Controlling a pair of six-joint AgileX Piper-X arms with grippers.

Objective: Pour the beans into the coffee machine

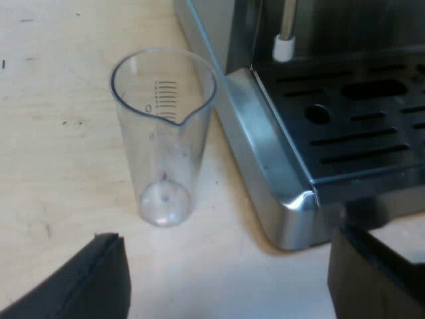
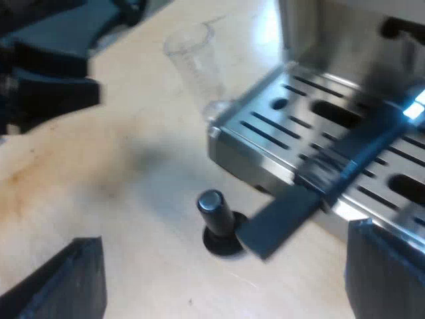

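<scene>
Standing upright on the table, the glass lies straight ahead of your left hand, fingers apart and empty, just beside the tray corner of the machine. Your right hand, fingers also apart, hangs by the tamper, well off, so the left is nearer

The left wrist camera sits low and close over the pale wooden table. It tilts steeply down and forward at a clear plastic measuring glass with printed marks. From the glass, the near corner of the slotted black drip tray of the stainless-steel espresso machine lies at about four o'clock. The right wrist camera hangs higher and farther off, looking down on that same tray corner from another side, with the glass beyond it at about eleven o'clock. Both views share the glass, the tray corner and the table between them.
</scene>
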